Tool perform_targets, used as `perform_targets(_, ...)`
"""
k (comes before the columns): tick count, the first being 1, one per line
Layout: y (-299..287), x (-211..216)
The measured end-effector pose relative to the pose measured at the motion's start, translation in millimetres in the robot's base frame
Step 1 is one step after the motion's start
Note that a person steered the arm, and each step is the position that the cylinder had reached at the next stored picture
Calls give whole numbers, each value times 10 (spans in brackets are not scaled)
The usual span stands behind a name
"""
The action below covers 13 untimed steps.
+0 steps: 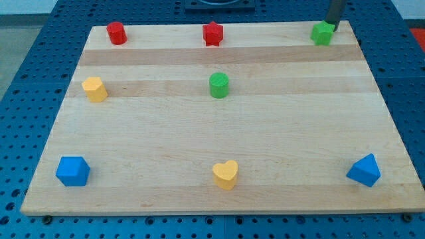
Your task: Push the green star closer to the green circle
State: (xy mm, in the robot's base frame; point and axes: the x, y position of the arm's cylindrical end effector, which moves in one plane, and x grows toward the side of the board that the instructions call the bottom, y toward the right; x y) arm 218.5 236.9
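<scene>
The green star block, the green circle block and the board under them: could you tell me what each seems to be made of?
Green star block: likely painted wood or plastic; its colour is flat and even, without visible grain. Green circle block: the same matte look, so probably the same material. Board: pale wood, shown by lengthwise grain and glued strips. My tip sits at the star's upper right.
</scene>
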Motion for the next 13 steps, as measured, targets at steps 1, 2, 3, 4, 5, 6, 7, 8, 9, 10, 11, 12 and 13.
perform_targets(1,-186,85)
perform_targets(2,-216,293)
perform_targets(3,-291,507)
perform_targets(4,-447,707)
perform_targets(5,-600,944)
perform_targets(6,-666,1235)
perform_targets(7,-780,1437)
perform_targets(8,-1035,1492)
perform_targets(9,-1328,1514)
perform_targets(10,-1561,1571)
perform_targets(11,-1712,1655)
perform_targets(12,-1748,1661)
perform_targets(13,-1748,1661)
